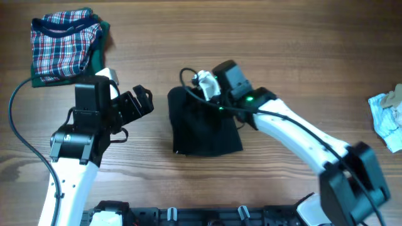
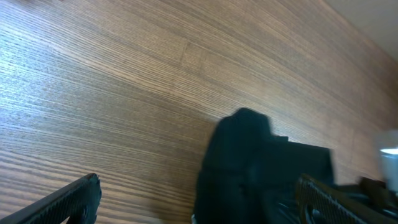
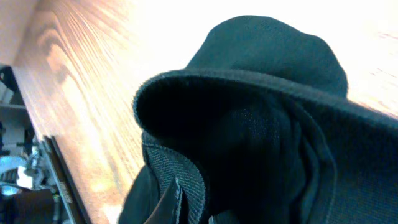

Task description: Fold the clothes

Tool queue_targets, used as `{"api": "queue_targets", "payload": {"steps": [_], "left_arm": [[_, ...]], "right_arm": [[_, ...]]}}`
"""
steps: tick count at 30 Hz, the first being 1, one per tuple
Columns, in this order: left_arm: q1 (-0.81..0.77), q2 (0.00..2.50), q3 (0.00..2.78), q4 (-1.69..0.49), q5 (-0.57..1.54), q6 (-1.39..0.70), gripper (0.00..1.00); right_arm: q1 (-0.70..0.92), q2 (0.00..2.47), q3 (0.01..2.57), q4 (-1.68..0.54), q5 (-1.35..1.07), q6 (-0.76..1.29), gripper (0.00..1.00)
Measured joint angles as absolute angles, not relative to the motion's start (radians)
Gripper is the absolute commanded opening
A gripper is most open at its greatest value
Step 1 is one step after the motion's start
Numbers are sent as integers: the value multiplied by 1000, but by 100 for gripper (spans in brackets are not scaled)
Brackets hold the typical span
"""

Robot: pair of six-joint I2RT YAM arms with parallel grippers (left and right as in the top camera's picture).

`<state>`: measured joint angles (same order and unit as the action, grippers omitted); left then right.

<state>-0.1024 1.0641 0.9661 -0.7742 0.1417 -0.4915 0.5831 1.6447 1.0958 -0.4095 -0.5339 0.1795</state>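
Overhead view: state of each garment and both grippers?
black soft-fabric shirt, folded into a compact rectangle, far edge pinched
red, white and blue plaid garment, loosely folded, lying far left
small pale blue and white cloth, crumpled at the right edge
left gripper, open, empty
right gripper, shut on the shirt

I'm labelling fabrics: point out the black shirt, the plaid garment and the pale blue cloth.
black shirt [image 1: 202,133]: overhead view, middle of the folded bundle.
plaid garment [image 1: 63,47]: overhead view, centre of the checks.
pale blue cloth [image 1: 386,119]: overhead view, its crumpled middle.
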Motion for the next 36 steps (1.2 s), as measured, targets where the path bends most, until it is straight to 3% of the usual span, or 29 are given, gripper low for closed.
{"api": "queue_targets", "payload": {"steps": [11, 12, 13, 14, 16, 22, 26, 27, 29, 30, 31, 33, 34, 36], "left_arm": [[-102, 1064, 966, -771, 138, -492, 100], [-102, 1064, 966, -770, 138, -492, 100], [-102, 1064, 966, -770, 138, -492, 100], [-102, 1064, 966, -771, 138, -492, 100], [-102, 1064, 966, -778, 138, -492, 100], [-102, 1064, 966, -780, 139, -492, 100], [-102, 1064, 966, -780, 138, -492, 100], [-102, 1064, 966, -780, 138, -492, 100], [-102, 1064, 966, -780, 138, -492, 100], [-102, 1064, 966, -780, 138, -492, 100], [-102, 1064, 966, -779, 138, -492, 100], [-102, 1064, 966, -778, 138, -492, 100], [-97, 1064, 966, -777, 139, -492, 100], [-81, 1064, 966, -776, 138, -492, 100]], "right_arm": [[364, 1588, 1094, -760, -406, 295, 4], [364, 1593, 1086, -759, -383, 299, 16], [364, 1616, 1069, -753, -350, 311, 63], [364, 1633, 1060, -744, -327, 316, 100], [364, 1705, 1045, -743, -275, 329, 100], [304, 1738, 1065, -805, -241, 335, 100], [285, 1639, 1251, -928, -244, 270, 99], [285, 1623, 1284, -934, -246, 261, 85], [285, 1605, 1331, -923, -291, 225, 15], [285, 1604, 1336, -905, -319, 213, 4], [286, 1604, 1334, -881, -350, 210, 4], [286, 1611, 1332, -823, -420, 211, 16], [291, 1622, 1332, -807, -435, 208, 17], [320, 1686, 1331, -784, -460, 191, 5]]}}
